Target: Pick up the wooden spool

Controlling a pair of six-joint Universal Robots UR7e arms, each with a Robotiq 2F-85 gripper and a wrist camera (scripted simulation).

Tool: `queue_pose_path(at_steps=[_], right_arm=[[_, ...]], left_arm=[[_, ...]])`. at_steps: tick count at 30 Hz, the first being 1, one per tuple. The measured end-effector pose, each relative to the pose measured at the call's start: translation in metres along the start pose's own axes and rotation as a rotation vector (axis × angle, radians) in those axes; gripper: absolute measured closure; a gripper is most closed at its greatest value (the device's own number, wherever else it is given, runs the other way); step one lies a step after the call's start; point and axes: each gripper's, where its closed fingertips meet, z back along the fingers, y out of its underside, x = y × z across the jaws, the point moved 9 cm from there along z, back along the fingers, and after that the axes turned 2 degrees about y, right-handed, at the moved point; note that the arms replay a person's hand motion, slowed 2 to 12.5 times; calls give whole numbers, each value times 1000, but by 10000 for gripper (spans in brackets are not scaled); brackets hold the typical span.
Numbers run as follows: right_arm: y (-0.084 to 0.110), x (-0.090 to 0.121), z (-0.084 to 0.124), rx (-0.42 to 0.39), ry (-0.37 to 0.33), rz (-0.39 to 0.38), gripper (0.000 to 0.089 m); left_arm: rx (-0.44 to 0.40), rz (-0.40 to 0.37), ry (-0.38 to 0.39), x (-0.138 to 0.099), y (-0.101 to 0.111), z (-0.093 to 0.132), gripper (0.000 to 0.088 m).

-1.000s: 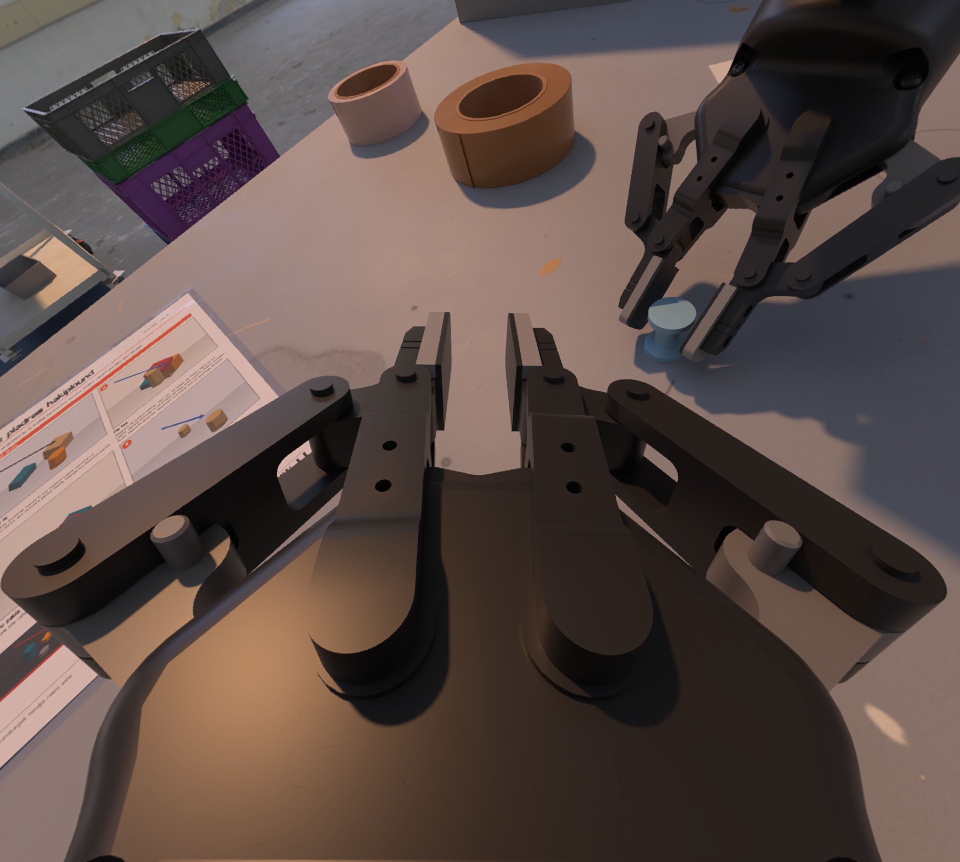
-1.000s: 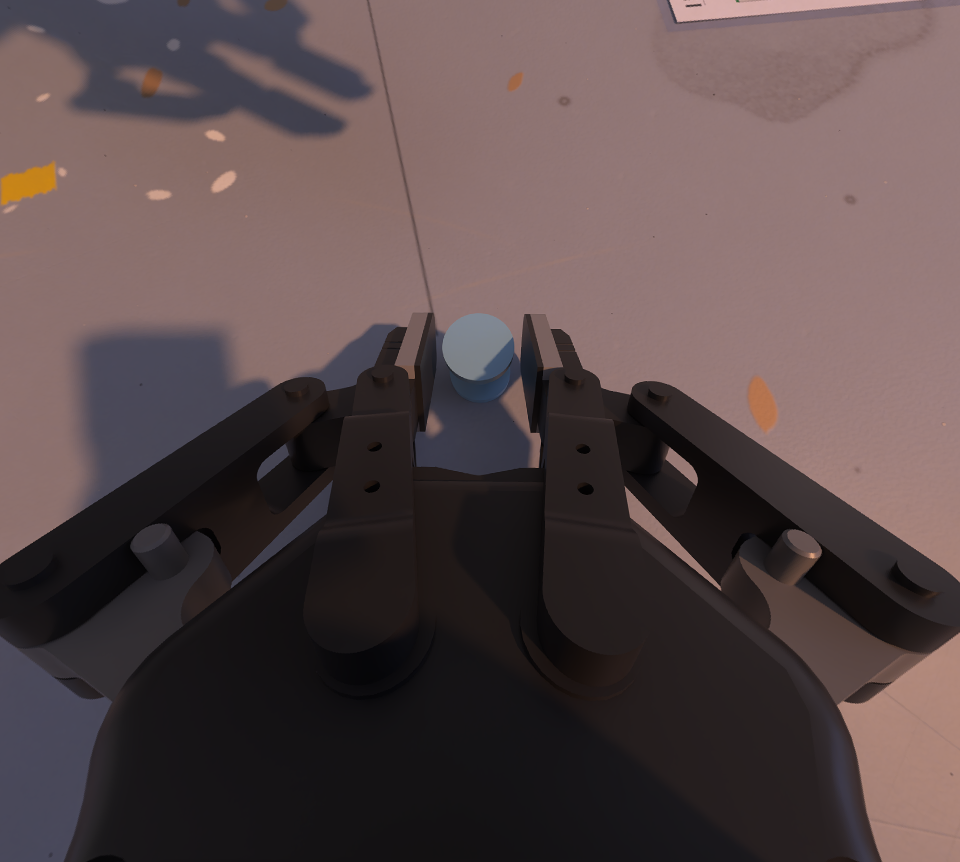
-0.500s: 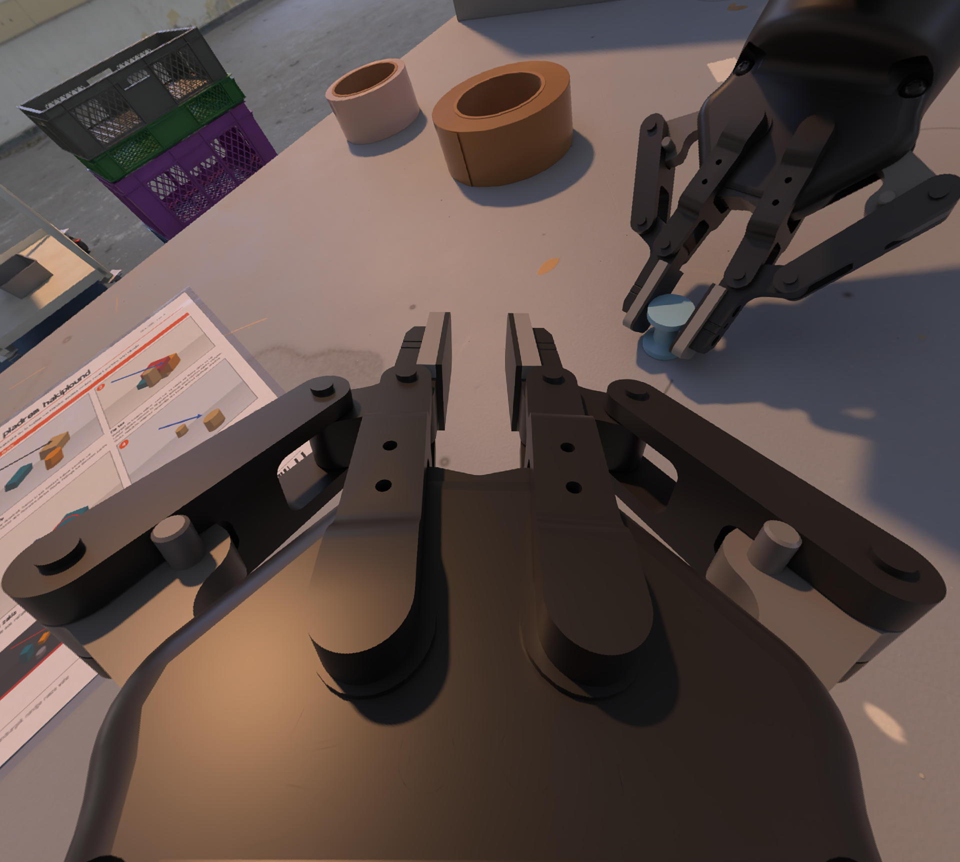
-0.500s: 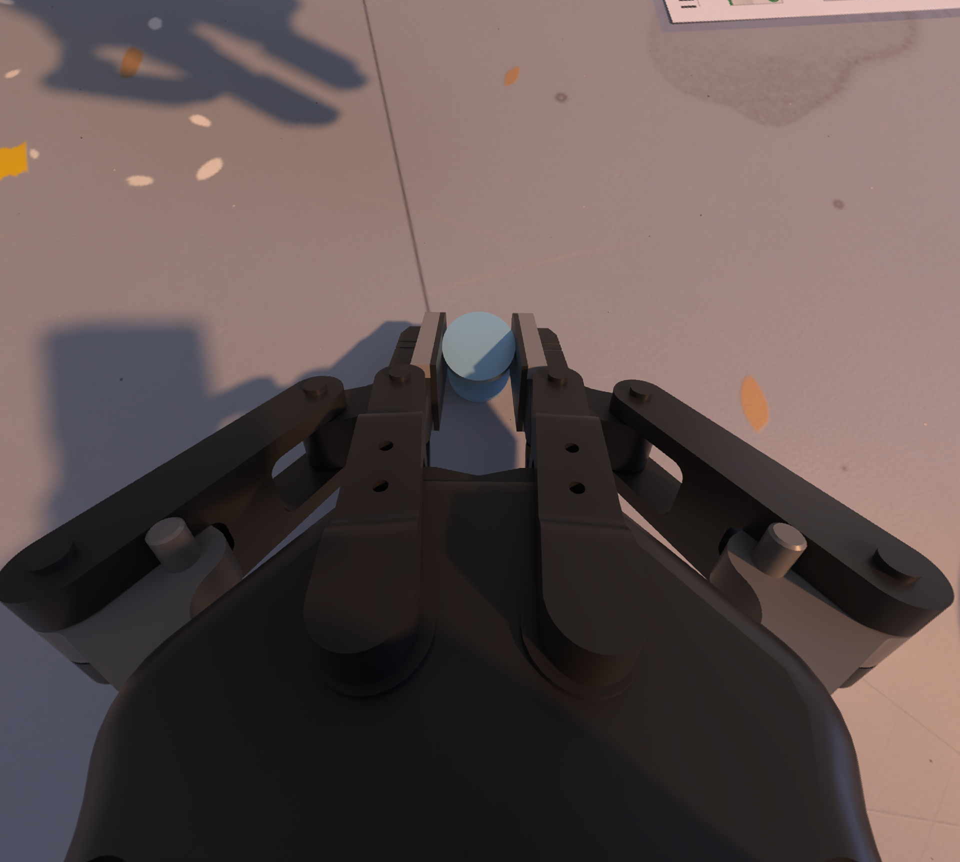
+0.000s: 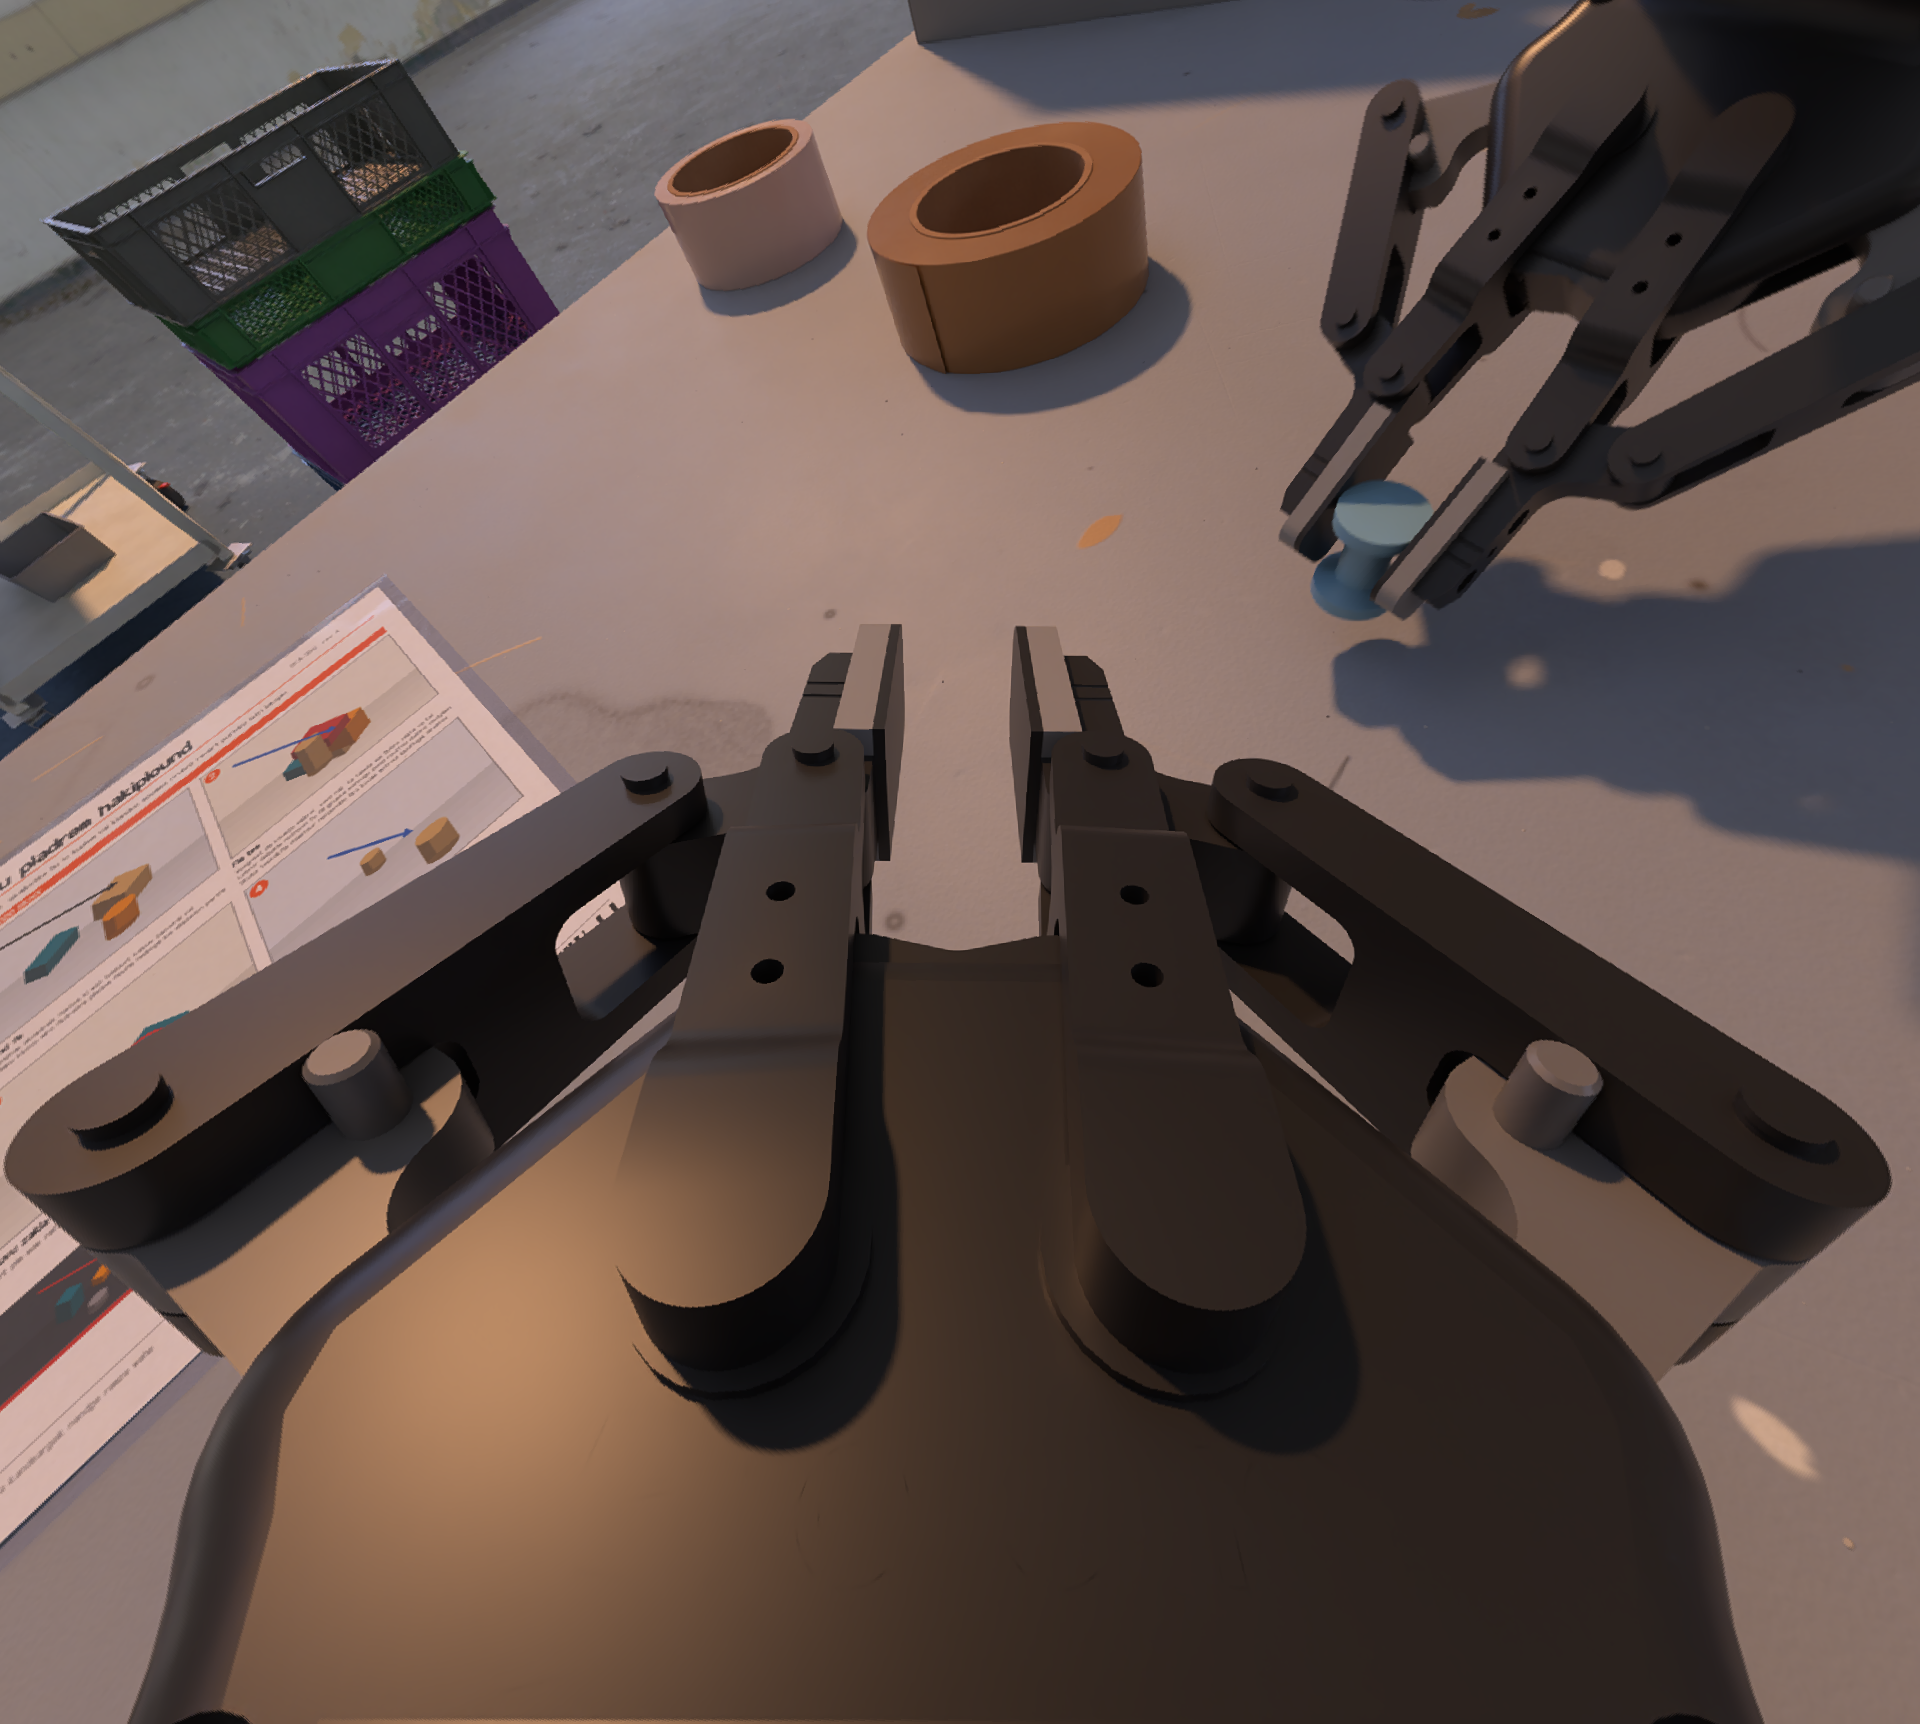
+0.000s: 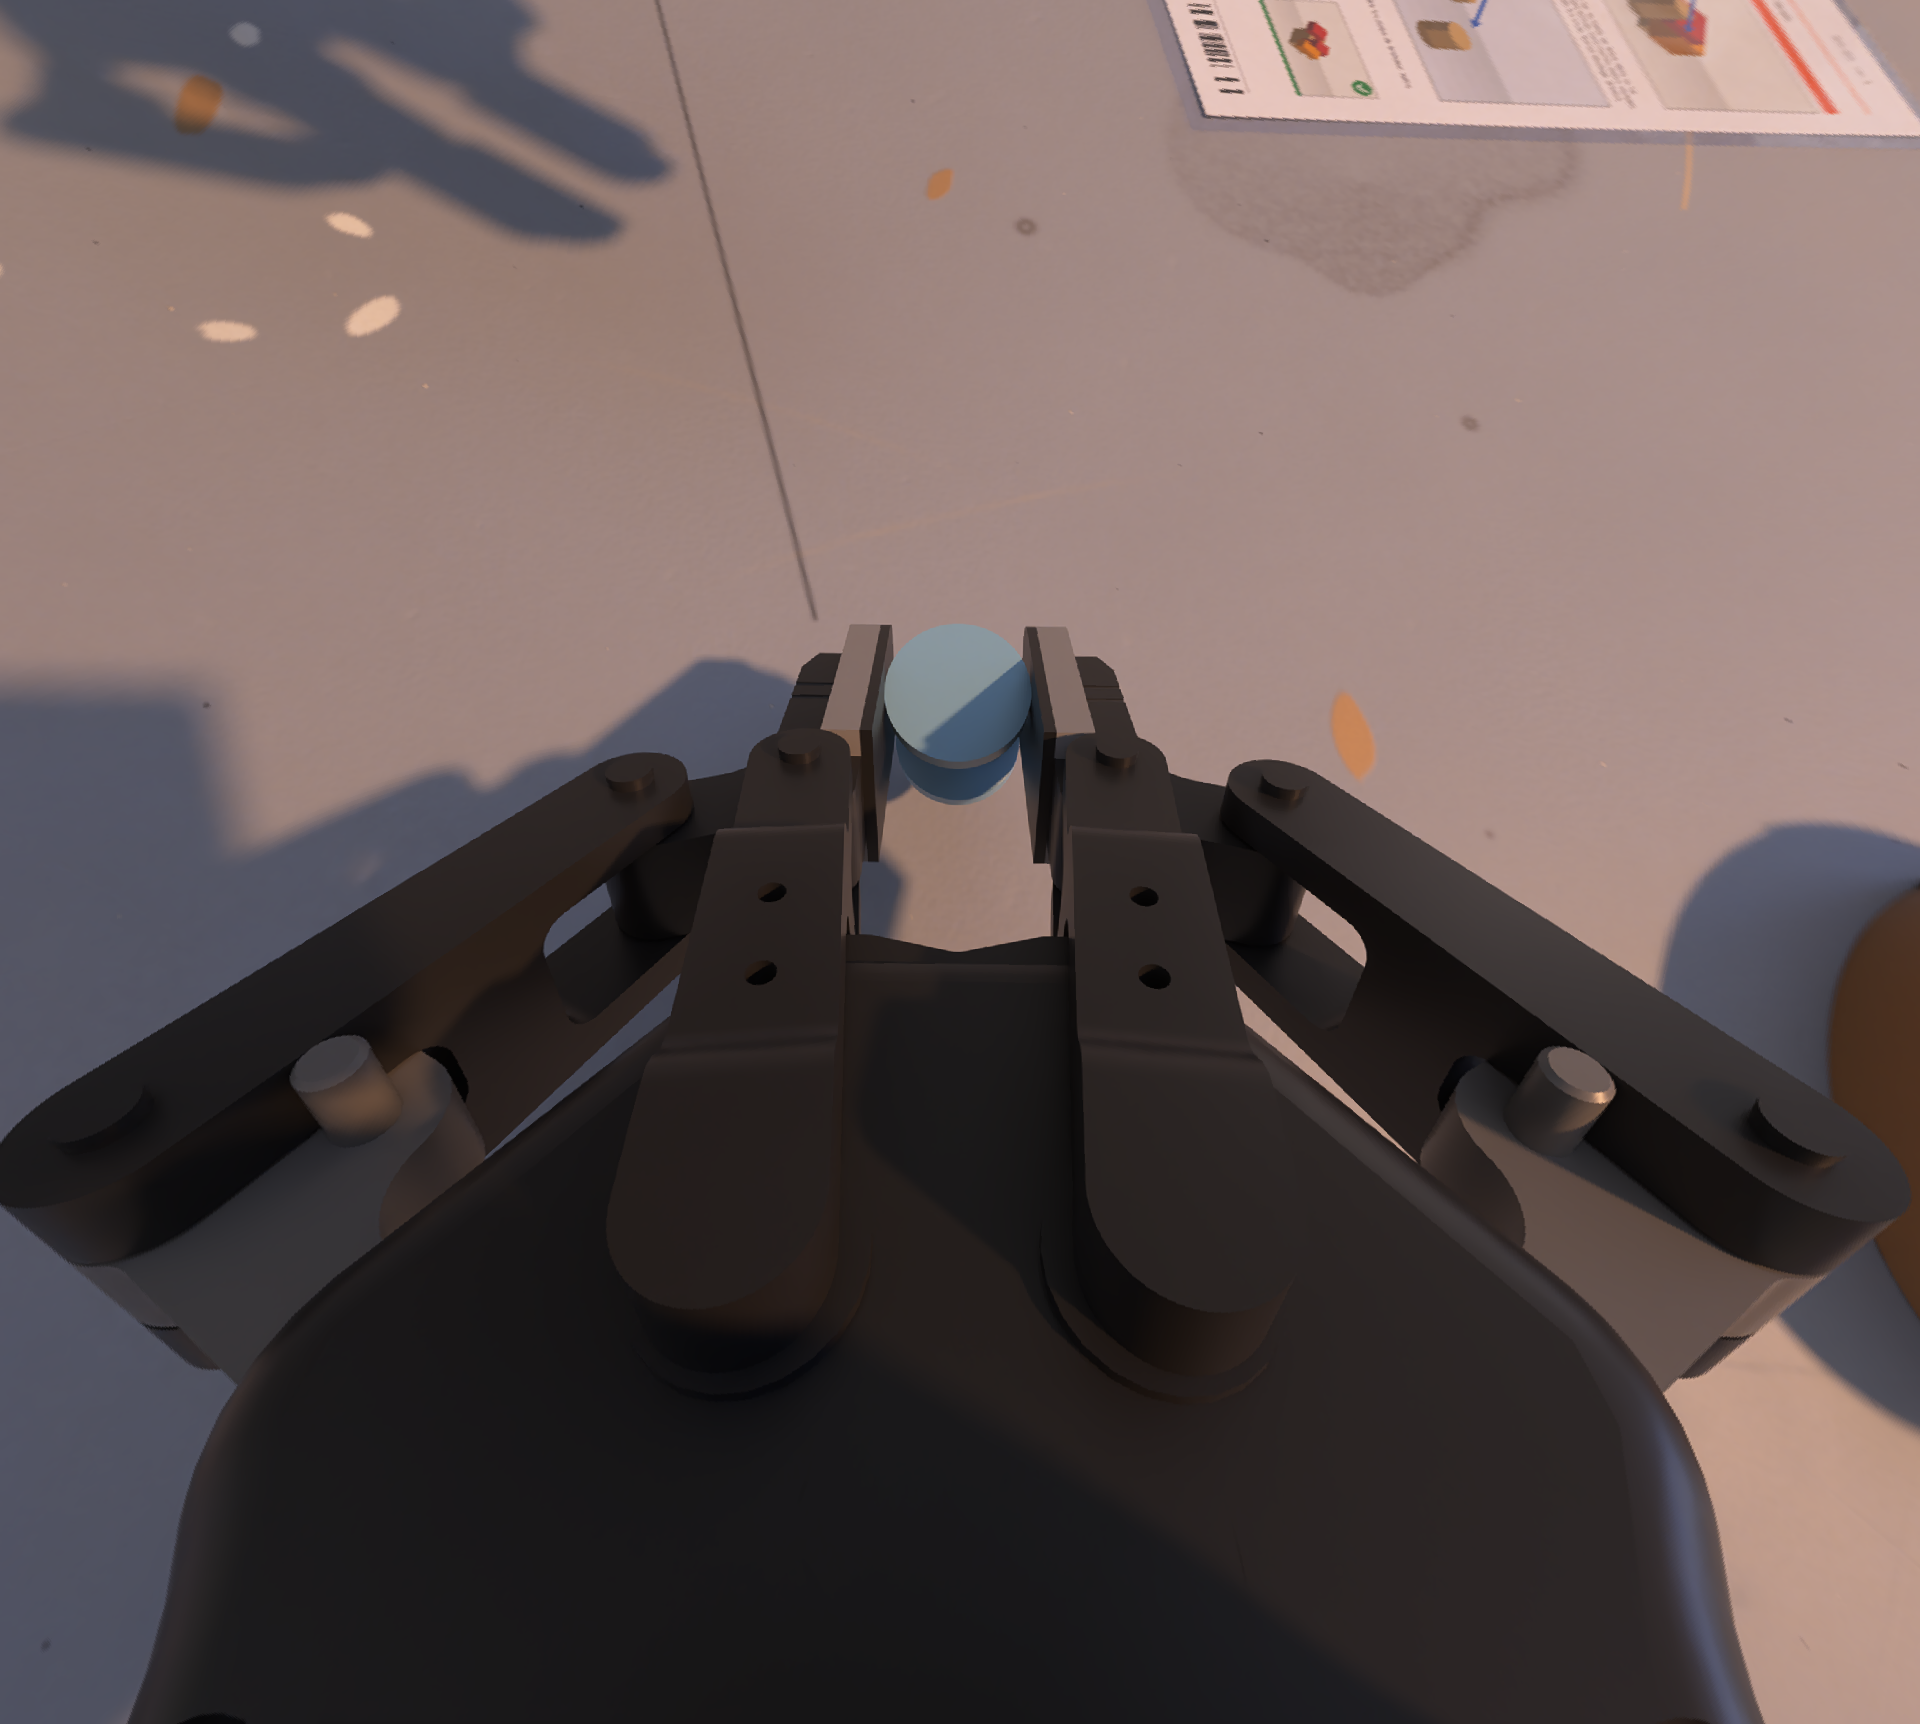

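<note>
Right wrist view shows your right gripper (image 6: 956, 718) jaws clamped on the wooden spool (image 6: 954, 695), apparently just clear of the desk (image 6: 1143, 479). Lift straight and slowly, without easing pressure. Your left gripper (image 5: 956, 718) hangs narrowly parted, empty.

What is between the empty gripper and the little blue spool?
Only bare table lies between the left gripper and the spool, seen in the left wrist view.

A printed sheet (image 5: 239, 853) at the left of the frame bears headings, captions and a barcode; contents withheld.
</note>
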Motion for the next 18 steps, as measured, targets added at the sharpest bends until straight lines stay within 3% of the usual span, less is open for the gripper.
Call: queue_pose_path(at_steps=[11,18], right_arm=[[14,-2,17,34,68,29,672],[12,-1,17,29,78,53,672]], left_arm=[[5,7,-2,2,2,0,693],[8,5,-4,2,2,0,695]])
